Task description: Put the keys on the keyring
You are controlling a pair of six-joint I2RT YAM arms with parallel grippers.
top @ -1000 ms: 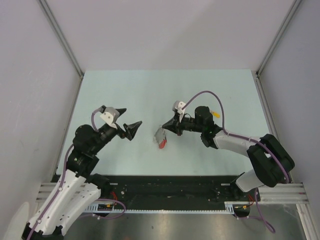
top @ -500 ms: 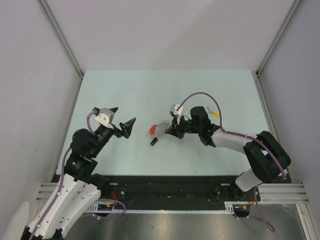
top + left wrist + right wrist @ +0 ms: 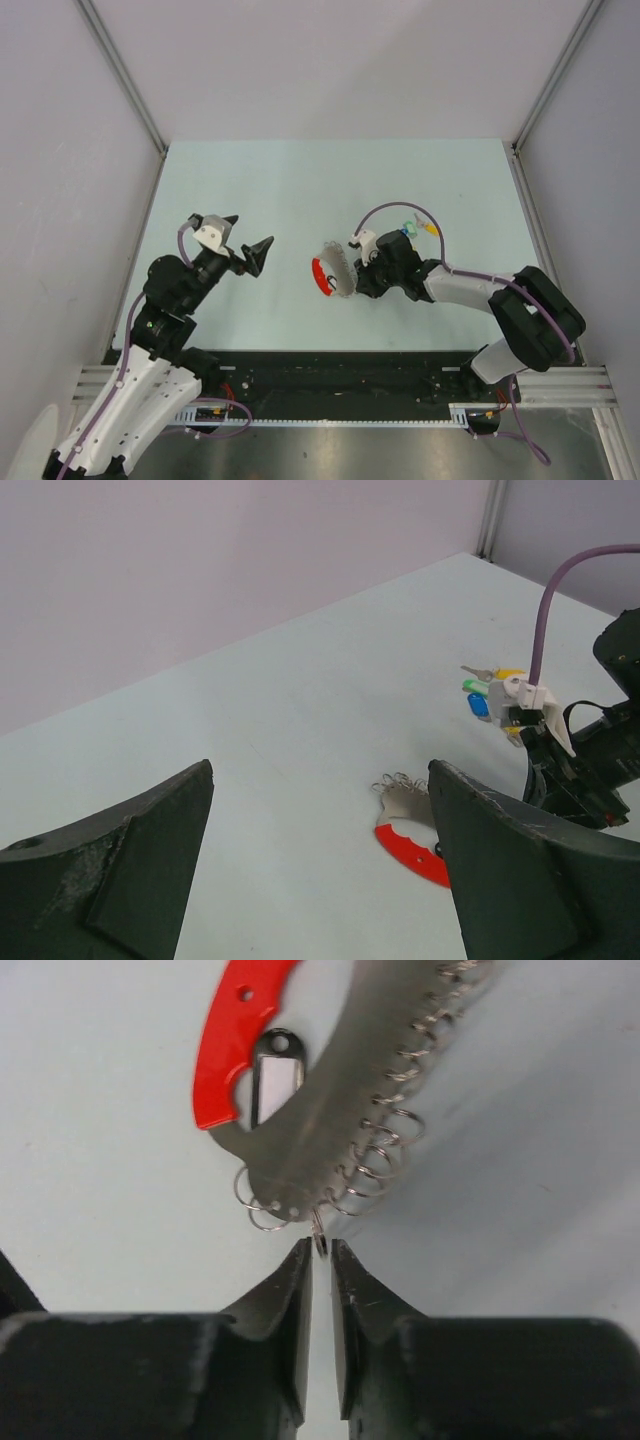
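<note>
**Right arm pinches a ring on the keyring; the keys wait behind it**

The pale bench [image 3: 250, 180] carries everything, and the work sits right of its middle. The right arm reaches low across it, so its end effector [image 3: 321, 1260] meets the keyring [image 3: 300, 1110] edge-on. The keyring is a grey metal plate with a curved red handle and a row of small wire rings along its rim. It sits near the middle of the bench, between the two arms and just in front of the right one.

The right jaws are almost shut, leaving only a sliver of gap. One small ring [image 3: 320, 1243] at the plate's edge sits in that gap. This looks like a hold meant to steady that one ring, or lift it, so a key can be threaded on.

The left end effector [image 3: 250, 232] hangs above the bench, well apart from the keyring. Its jaws are spread wide and hold nothing. It points toward the work, probably placed to fetch a key.

The loose keys [image 3: 487, 688] have yellow, green and blue heads. They lie clustered beyond the right wrist, next to its purple cable and apart from the keyring. A black tag [image 3: 274, 1082] rests in the crook of the red handle. Whether it is already on a ring cannot be told.
</note>
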